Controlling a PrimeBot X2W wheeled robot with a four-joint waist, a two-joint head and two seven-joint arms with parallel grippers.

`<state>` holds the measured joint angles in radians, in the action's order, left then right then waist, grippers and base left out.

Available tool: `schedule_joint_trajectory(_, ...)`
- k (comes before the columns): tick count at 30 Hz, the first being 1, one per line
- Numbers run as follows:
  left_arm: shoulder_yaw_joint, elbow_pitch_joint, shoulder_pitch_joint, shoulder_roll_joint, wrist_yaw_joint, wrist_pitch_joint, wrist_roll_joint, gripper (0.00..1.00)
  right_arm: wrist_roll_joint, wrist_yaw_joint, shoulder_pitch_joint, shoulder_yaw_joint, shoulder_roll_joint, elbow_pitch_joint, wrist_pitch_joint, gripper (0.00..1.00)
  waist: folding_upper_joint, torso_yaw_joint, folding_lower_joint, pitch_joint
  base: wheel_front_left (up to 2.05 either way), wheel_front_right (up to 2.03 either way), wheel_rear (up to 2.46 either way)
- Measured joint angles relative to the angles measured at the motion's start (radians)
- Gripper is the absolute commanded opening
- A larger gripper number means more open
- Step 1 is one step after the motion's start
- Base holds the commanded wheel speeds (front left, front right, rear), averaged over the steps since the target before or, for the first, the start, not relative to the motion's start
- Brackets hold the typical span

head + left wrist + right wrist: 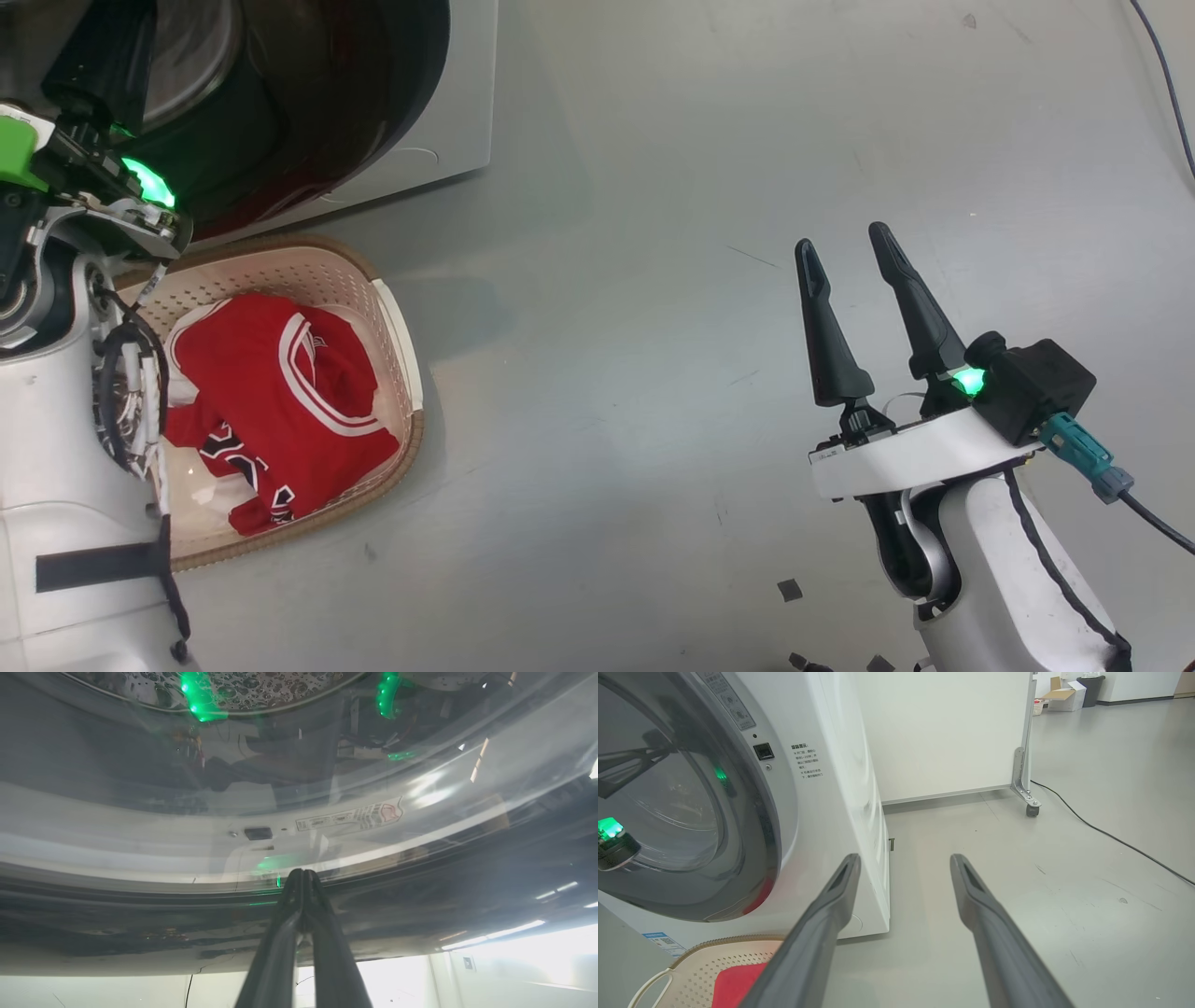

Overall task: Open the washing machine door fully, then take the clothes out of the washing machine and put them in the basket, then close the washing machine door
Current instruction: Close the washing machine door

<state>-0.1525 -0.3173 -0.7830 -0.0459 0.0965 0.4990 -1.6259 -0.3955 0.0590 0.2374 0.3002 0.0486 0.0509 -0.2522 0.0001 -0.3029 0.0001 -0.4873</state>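
Note:
The washing machine stands white at the far left. Its round black-rimmed door lies close against the front; I cannot tell whether it is latched. My left gripper is shut and empty, its tips pressed on the door where glass meets black rim. The cream basket sits on the floor below the door. The red clothes lie inside it. My right gripper hangs open and empty over bare floor, right of the machine.
A dark cable runs across the grey floor at the far right. A white partition on a caster stands behind the machine. Small dark scraps lie near my right arm. Open floor stretches between basket and right gripper.

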Motion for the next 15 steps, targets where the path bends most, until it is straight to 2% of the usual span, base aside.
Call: schedule_joint_trajectory(15,0.015,-0.044,0.043,0.018,0.024,-0.009,-0.031,0.00,0.029,-0.009,-0.006,-0.042,0.000,0.030,0.000,1.00,0.0000,0.052,0.0000,0.039,0.00,0.00,0.00)
